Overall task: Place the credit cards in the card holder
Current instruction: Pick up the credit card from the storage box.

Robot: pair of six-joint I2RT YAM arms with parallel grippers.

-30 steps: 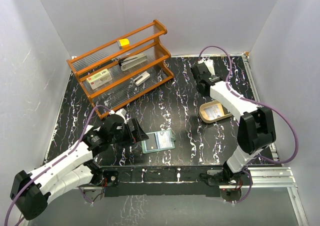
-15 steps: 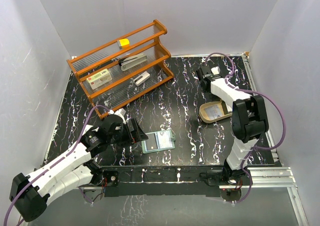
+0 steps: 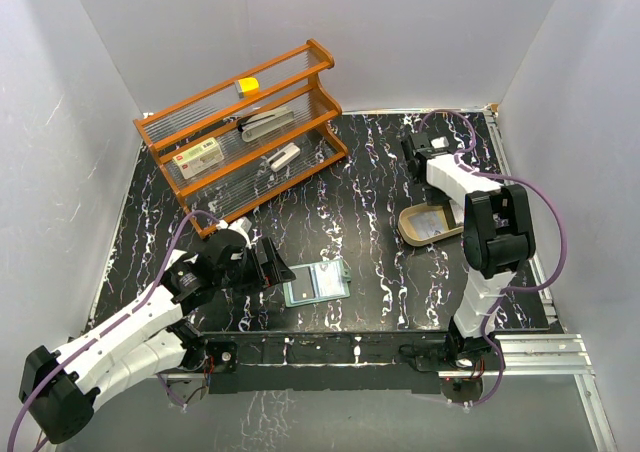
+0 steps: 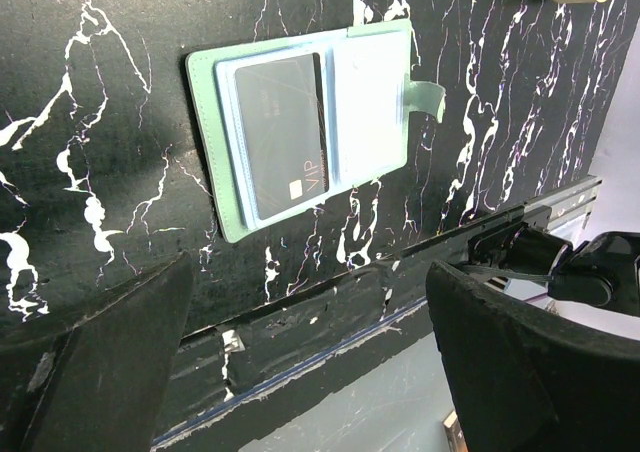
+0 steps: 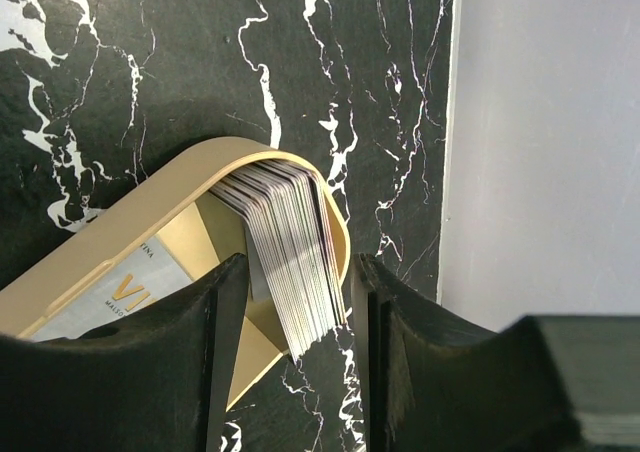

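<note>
While it lies open, card holder [image 3: 316, 282] runs left-right.

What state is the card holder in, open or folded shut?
Open. The card holder lies spread flat, pale inside facing up, a dark VIP card on one half, its snap tab unfastened.

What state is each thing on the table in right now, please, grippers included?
Holder: open flat, dark card tucked inside.
Tray: holds a leaning card stack and a flat card.
Rack: upright, stocked.
Left gripper: open, empty.
Right gripper: open, empty, aimed at the stack.
</note>
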